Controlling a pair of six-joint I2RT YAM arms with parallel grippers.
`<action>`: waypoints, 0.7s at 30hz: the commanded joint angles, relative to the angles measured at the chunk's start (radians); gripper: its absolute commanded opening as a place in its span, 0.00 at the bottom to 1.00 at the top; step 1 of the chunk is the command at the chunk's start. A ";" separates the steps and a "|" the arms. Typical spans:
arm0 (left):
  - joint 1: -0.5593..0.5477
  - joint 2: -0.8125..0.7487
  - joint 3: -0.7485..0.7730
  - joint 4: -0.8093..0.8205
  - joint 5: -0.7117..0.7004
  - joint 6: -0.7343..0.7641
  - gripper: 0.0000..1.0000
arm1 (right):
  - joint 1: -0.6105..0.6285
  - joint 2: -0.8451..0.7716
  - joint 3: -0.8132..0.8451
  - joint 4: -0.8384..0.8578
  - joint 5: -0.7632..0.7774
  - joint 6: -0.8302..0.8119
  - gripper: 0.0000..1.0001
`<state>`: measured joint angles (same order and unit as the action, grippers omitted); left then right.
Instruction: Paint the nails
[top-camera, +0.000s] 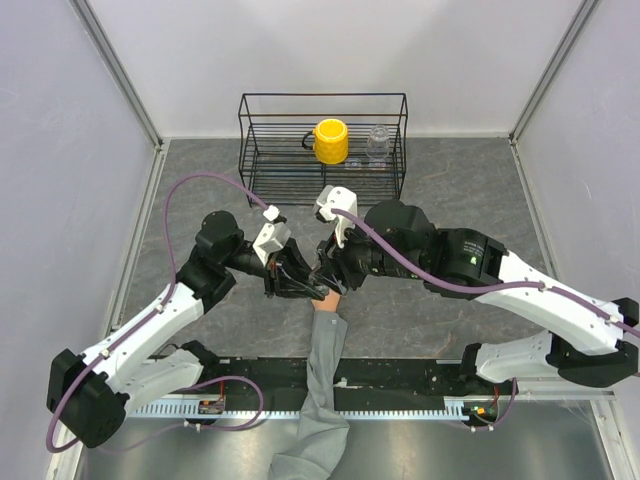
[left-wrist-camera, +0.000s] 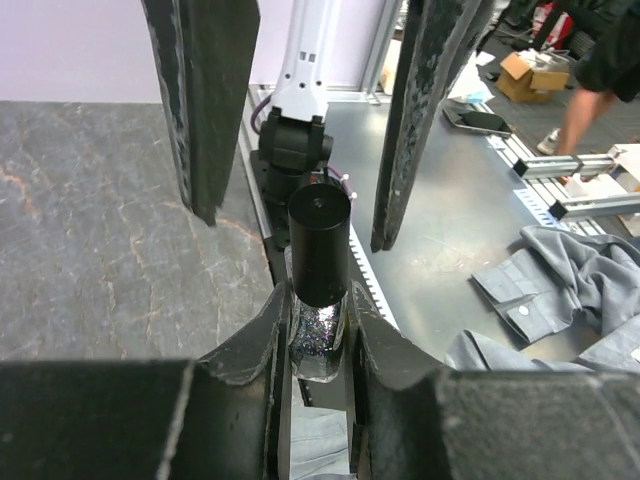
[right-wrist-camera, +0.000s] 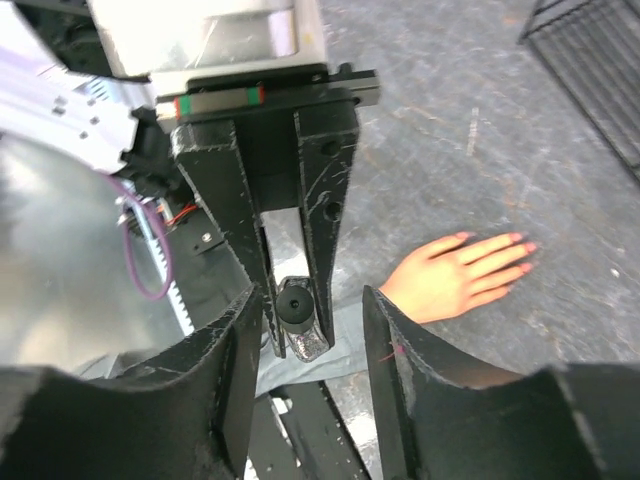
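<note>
**Nails lie beside the open right claw, fingertips toward the rack**

The nails (right-wrist-camera: 530, 248) tip the peach mannequin hand (right-wrist-camera: 450, 278). The hand lies back-up on the grey worktop (top-camera: 450, 190), near the right claw (right-wrist-camera: 312, 295) but apart from it, off to the right in that wrist view. Its long axis runs from the near edge toward the wire rack (top-camera: 322, 150). The fingers are slightly spread, and the grey sleeve (top-camera: 322, 380) runs back between the arm bases.

The left claw (left-wrist-camera: 318, 320) is clamped on a glittery polish bottle (left-wrist-camera: 320, 335), its black cap (left-wrist-camera: 320, 245) on and facing the right claw. The right claw's jaws stand apart, one on either side of the cap, touching nothing.

Both arms reach inward and meet above the hand, hiding most of it from overhead.
</note>
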<state>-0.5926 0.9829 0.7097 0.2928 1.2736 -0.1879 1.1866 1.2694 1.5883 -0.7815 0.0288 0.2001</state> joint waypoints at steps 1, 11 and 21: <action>-0.004 -0.015 0.030 0.058 0.055 -0.041 0.02 | -0.009 0.015 0.024 0.011 -0.116 -0.041 0.50; -0.004 -0.023 0.048 -0.023 -0.019 0.022 0.02 | -0.010 0.038 0.006 0.044 -0.101 -0.051 0.10; 0.023 -0.119 0.073 -0.287 -0.669 0.217 0.02 | 0.195 0.094 -0.076 0.102 0.683 0.175 0.00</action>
<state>-0.5907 0.9028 0.7341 0.0559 0.9550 -0.0769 1.2129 1.3018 1.5265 -0.6979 0.2111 0.2260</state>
